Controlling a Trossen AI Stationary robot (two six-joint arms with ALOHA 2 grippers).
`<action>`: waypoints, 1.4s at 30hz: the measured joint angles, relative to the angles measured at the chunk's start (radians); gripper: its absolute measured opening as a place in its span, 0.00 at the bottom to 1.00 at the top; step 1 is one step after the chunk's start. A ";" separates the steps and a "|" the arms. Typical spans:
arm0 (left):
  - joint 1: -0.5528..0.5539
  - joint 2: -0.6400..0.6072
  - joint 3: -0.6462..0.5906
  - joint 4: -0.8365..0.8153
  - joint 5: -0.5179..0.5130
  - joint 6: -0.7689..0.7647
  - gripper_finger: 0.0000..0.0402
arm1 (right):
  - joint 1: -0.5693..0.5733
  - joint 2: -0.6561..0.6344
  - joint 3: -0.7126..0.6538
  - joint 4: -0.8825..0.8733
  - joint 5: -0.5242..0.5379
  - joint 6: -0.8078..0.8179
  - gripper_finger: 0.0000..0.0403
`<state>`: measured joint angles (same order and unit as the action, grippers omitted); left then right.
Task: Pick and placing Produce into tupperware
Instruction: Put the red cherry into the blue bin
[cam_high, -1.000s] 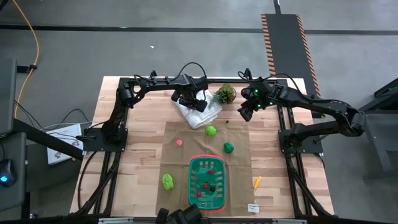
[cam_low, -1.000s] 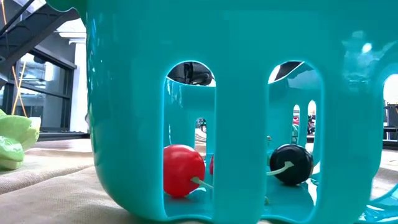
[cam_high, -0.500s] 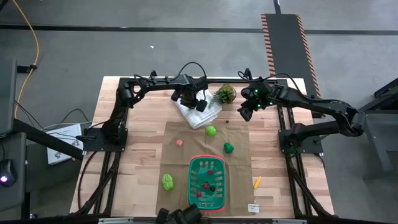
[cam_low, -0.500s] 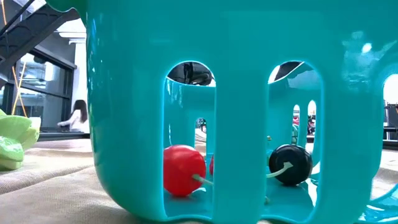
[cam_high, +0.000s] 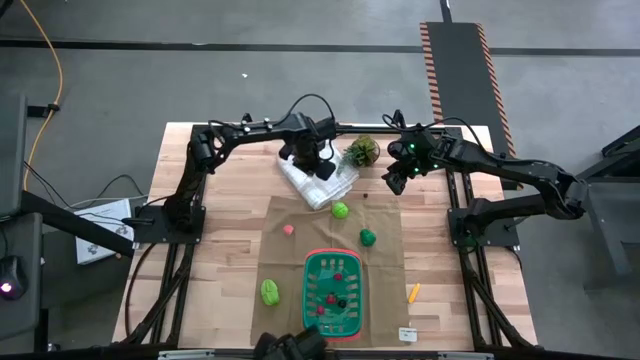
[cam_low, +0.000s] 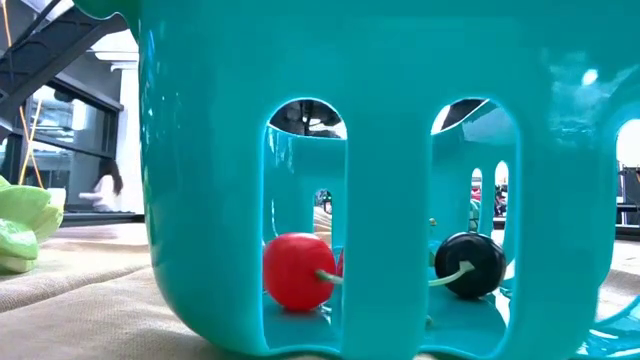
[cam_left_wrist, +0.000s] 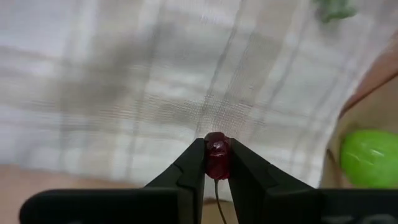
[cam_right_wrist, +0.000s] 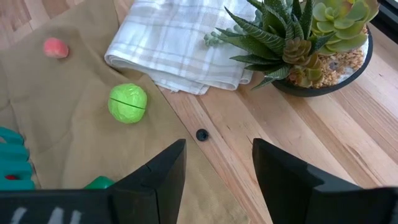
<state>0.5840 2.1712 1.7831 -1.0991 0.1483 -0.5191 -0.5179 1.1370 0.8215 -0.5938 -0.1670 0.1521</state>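
My left gripper (cam_high: 320, 167) hangs over the folded white cloth (cam_high: 318, 185) at the far middle, shut on a small dark red cherry (cam_left_wrist: 216, 155). My right gripper (cam_high: 395, 181) is open and empty beside the potted plant (cam_high: 362, 151). The green basket (cam_high: 334, 293) stands on the brown mat near the front; a red cherry (cam_low: 297, 270) and a black one (cam_low: 468, 263) lie in it. On the mat lie a light green ball (cam_high: 340, 210), a dark green piece (cam_high: 368, 237), a pink piece (cam_high: 289, 229) and a green lettuce (cam_high: 270, 291). An orange carrot (cam_high: 413, 292) lies on the wood. My left gripper pinches the dark red cherry's two sides (cam_left_wrist: 217, 163) between its two fingertips (cam_left_wrist: 194, 160). The fingers point down from above. The cherry's thin stem (cam_left_wrist: 217, 198) runs back between the fingers. The cloth lies blurred beyond the cherry.
The white cloth (cam_right_wrist: 180, 50) and the plant (cam_right_wrist: 305, 37) stand close together at the far edge. A small black knob (cam_right_wrist: 201, 134) lies on the wood by the mat. A white tag (cam_high: 407, 334) lies at the front right. A person (cam_low: 105, 190) shows far behind the table.
My left arm has risen a little over the white cloth, its gripper now closed on the cherry. The red cherry in the basket has turned slightly, so its stem now points higher. The person in the room behind has moved.
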 joint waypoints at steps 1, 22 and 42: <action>0.003 0.000 0.030 -0.022 -0.017 0.013 0.12 | 0.000 0.000 0.000 0.000 0.000 0.000 0.44; 0.005 -0.008 0.569 -0.394 0.044 0.417 0.13 | 0.001 0.000 0.000 -0.067 -0.021 -0.017 0.44; 0.005 -0.113 0.559 -0.472 0.503 0.668 0.13 | 0.001 0.000 0.000 0.045 -0.036 0.285 0.44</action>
<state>0.5888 2.0578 2.3421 -1.5715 0.6514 0.1494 -0.5167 1.1370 0.8215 -0.5486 -0.2033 0.4376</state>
